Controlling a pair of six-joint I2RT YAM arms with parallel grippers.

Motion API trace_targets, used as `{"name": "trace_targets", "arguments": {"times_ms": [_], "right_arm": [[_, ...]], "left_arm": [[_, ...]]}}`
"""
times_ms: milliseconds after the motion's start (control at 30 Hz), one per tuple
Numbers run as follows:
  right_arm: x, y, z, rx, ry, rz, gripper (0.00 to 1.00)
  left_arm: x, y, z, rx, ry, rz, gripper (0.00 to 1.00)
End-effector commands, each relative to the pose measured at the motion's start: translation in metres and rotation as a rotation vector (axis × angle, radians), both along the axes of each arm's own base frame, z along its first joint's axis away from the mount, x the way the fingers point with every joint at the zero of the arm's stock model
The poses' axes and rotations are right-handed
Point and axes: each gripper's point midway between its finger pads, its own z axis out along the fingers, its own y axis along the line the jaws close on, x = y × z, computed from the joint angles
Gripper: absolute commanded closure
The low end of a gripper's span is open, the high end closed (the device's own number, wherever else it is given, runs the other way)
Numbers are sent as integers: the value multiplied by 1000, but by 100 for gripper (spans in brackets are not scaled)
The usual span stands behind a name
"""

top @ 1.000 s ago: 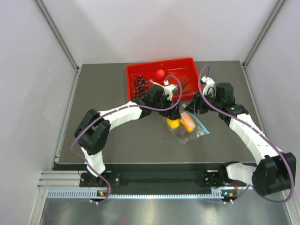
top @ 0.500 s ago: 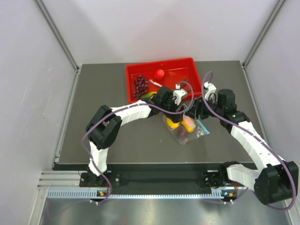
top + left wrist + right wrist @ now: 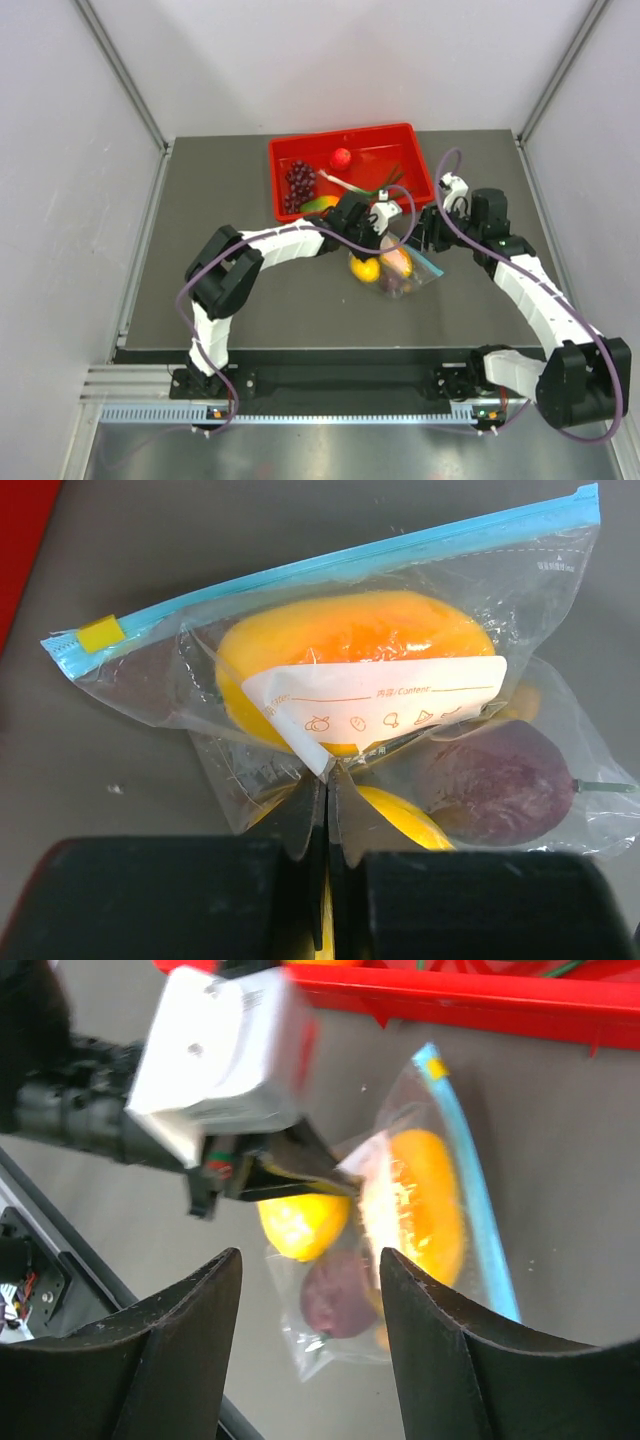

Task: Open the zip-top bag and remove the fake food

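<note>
The zip-top bag [image 3: 408, 272] lies on the dark table just in front of the tray, its teal zip strip [image 3: 330, 560] closed, with a yellow slider [image 3: 101, 633] at one end. Through the clear plastic show the fake food: an orange mango [image 3: 350, 640], a yellow lemon [image 3: 400, 820] and a dark maroon piece [image 3: 495, 785]. My left gripper [image 3: 328, 780] is shut, pinching the bag's film just under the white label [image 3: 380, 705]. My right gripper [image 3: 310, 1252] hangs open above the bag [image 3: 430, 1210], touching nothing.
A red tray [image 3: 400, 135] stands behind the bag, holding a purple grape bunch [image 3: 300, 180], a small red ball [image 3: 341, 156] and a green-stemmed piece. Its near rim [image 3: 480, 1005] runs close to the bag's zip end.
My left gripper has moved to the bag and shut on its film. My right gripper has shifted slightly right and stays open.
</note>
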Motion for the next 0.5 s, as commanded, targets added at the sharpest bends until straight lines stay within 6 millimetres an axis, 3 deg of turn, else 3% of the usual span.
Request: {"name": "trace_targets", "arguments": {"times_ms": [0, 33, 67, 100, 133, 167, 467], "right_arm": [[5, -4, 0, -7, -33, 39, 42], [4, -3, 0, -3, -31, 54, 41], [4, -4, -1, -1, -25, 60, 41], [6, -4, -1, -6, -21, 69, 41], [6, -4, -2, -3, -15, 73, 41], [7, -5, -3, 1, -5, 73, 41], [-3, 20, -22, 177, 170, 218, 42]], "left_arm": [[-26, 15, 12, 17, -34, -52, 100], [-39, 19, 9, 28, -42, -78, 100], [-44, 19, 29, -3, -87, -89, 100], [-47, 20, 35, -8, -116, -90, 100], [-58, 23, 31, 9, -128, -111, 100], [-61, 25, 46, -8, -171, -109, 100], [-84, 38, 70, -2, -332, -74, 100]]}}
